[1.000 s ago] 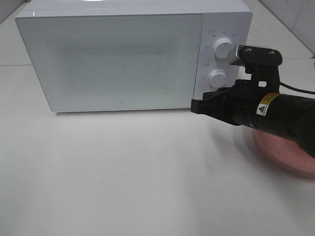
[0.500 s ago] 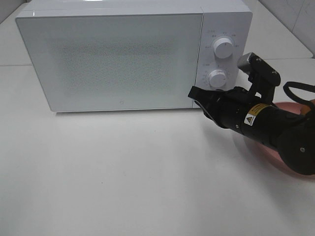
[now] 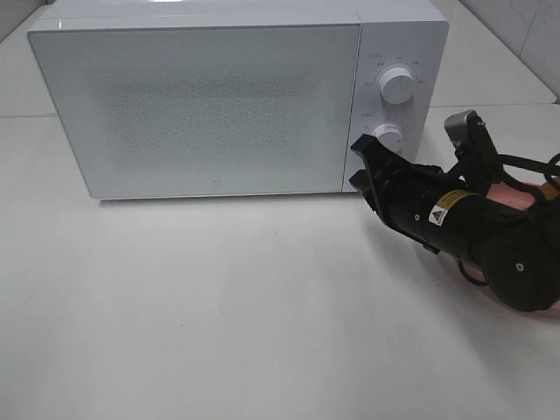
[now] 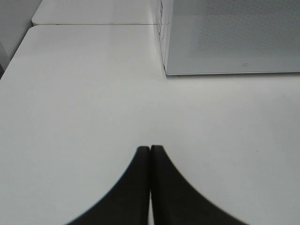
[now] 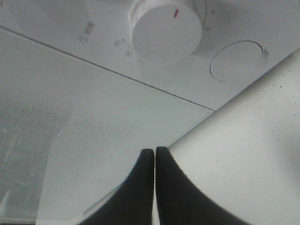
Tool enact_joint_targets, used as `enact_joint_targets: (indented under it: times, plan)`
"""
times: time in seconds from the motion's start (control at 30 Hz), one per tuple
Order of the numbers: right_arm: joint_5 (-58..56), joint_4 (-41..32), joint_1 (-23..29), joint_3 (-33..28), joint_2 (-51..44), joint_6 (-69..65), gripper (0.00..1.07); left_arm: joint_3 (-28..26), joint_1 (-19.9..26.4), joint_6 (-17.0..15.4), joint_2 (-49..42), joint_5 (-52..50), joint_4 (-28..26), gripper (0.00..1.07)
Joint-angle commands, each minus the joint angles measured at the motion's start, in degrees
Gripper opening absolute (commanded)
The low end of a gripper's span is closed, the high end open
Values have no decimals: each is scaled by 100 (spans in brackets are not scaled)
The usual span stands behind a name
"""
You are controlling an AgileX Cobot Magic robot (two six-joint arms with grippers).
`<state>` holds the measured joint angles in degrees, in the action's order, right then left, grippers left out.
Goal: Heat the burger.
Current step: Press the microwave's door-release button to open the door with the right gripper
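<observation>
A: The fingers?
B: The left gripper and right gripper had tapered black fingers pressed together, empty. The right was at the boxy white microwave's four o'clock, near a round knob.
A: The burger?
B: I couldn't tell where it was.

The table before the microwave lies bare across the left and middle, giving wide passage there. The microwave's closed door bars the way inside. On the right, room is tight: the right arm lies low over the pink plate, with the right gripper just before the lower knob.
</observation>
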<state>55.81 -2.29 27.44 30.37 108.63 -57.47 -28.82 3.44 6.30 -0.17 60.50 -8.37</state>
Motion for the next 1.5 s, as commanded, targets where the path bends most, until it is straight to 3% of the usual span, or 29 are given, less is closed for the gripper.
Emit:
enact_joint_targets:
  times: [0.03,0.43,0.83,1.5]
  plan:
    - [-97,-80,17,138,-11,-201,0,17,23,-17,-126,-92,-17,0]
    - [-430,-1301,17,539,17,-917,0,17,23,-17,-126,-92,-17,0]
    - [-481,-1387,17,768,453,-1020,0,17,23,-17,-126,-92,-17,0]
    - [-235,-2143,6,1329,991,-1014,0,17,23,-17,-126,-92,-17,0]
